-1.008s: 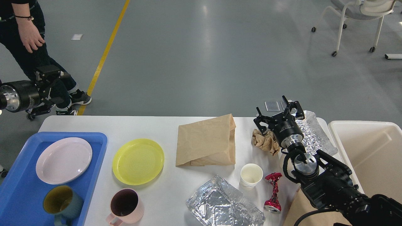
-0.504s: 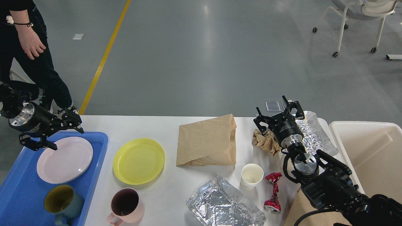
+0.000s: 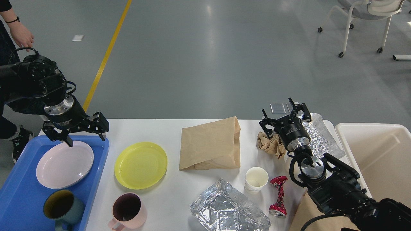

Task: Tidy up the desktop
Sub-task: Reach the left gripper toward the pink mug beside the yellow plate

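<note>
The white desktop [image 3: 179,186] carries a yellow plate [image 3: 140,164], a pink mug [image 3: 127,210], a brown paper bag [image 3: 210,144], a paper cup [image 3: 256,179], a crushed red can [image 3: 278,195], a foil tray [image 3: 228,211], crumpled brown paper [image 3: 270,144] and another foil tray [image 3: 321,136]. My left gripper [image 3: 84,133] is open and empty above the far edge of the blue tray [image 3: 19,199], just beyond the pink plate [image 3: 64,164]. My right gripper [image 3: 284,118] is open and empty, hovering well above the crumpled paper.
A teal mug [image 3: 61,208] sits in the blue tray by the pink plate. A cream bin [image 3: 382,160] stands off the desktop's right end. A person [image 3: 13,35] stands at the far left, and a chair [image 3: 362,22] at the far right.
My left arm has swung right and forward, from off the desktop's left end to above the blue tray's far edge. The right arm has stayed still. The person has stepped left.
</note>
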{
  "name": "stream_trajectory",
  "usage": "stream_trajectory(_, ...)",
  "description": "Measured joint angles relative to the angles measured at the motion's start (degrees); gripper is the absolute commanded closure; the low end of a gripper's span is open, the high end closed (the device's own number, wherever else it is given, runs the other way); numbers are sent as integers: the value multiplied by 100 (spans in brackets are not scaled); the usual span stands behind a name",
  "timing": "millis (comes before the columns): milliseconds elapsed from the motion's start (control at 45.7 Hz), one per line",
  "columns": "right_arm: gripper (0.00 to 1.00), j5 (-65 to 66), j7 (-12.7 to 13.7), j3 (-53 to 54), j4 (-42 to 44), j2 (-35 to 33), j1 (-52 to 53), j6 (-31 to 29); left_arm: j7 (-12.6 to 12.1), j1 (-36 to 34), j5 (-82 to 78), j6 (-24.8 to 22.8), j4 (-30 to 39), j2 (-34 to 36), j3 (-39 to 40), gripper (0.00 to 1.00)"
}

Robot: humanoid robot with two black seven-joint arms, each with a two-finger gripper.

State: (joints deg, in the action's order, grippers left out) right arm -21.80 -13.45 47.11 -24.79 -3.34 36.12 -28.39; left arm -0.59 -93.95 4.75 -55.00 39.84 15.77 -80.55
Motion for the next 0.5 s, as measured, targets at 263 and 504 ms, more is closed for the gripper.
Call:
stream_trajectory(263, 0, 0, 0, 0, 0, 0, 0, 0, -11, -27, -146, 0, 161, -400, 52, 3)
stream_trajectory(504, 0, 0, 0, 0, 0, 0, 0, 0, -3, 128, -149, 0, 437, -822, 52, 3)
